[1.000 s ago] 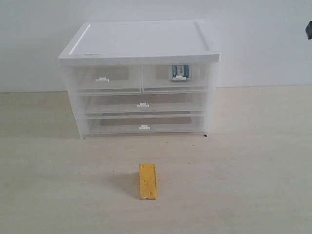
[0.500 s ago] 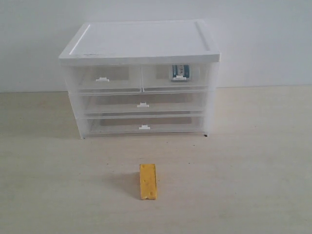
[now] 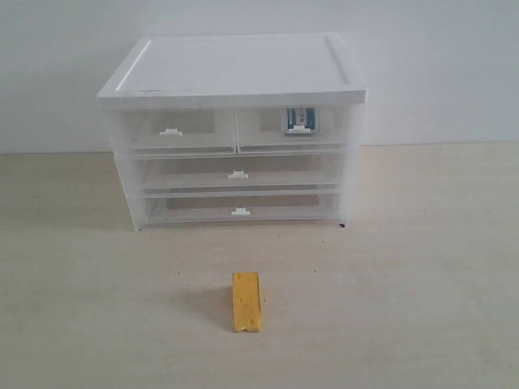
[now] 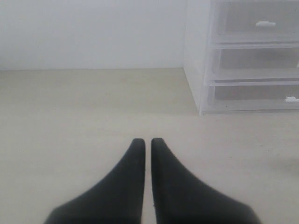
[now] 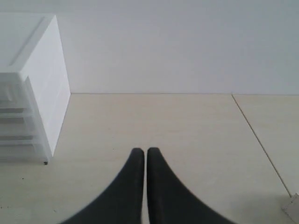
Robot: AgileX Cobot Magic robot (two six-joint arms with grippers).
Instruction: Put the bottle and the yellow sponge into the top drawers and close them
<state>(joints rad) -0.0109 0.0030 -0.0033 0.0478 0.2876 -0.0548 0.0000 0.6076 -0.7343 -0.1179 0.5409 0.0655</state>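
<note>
A white-topped cabinet [image 3: 235, 73] stands at the back of the pale counter [image 3: 422, 267], close to a plain white wall. Its two top drawers sit side by side under the lid, both pushed in flush with the cabinet front. The left top drawer [image 3: 146, 131] carries a small white tab handle [image 3: 169, 130]. The right top drawer [image 3: 263, 130] holds the bottle [image 3: 298, 119], whose blue-teal and white label shows through the translucent plastic just behind that drawer's own tab. Below them, the two full-width drawers [image 3: 195, 174] are also pushed in. The yellow sponge [image 3: 246, 301] lies on the bare counter in front of the cabinet, well apart from it and roughly in line with its middle, with its long side pointing toward the drawers and a soft shadow on its left. In the left wrist view, the left end effector [image 4: 147, 142] is clenched, its two dark fingers pressed together to a thin seam with nothing between them. It is over open counter, with the cabinet's corner and drawer fronts ahead of it and to one side. In the right wrist view, the right end effector [image 5: 145, 151] is likewise clenched and empty, over the counter beside the cabinet's plain side wall. How high either end effector is above the counter cannot be told.
</note>
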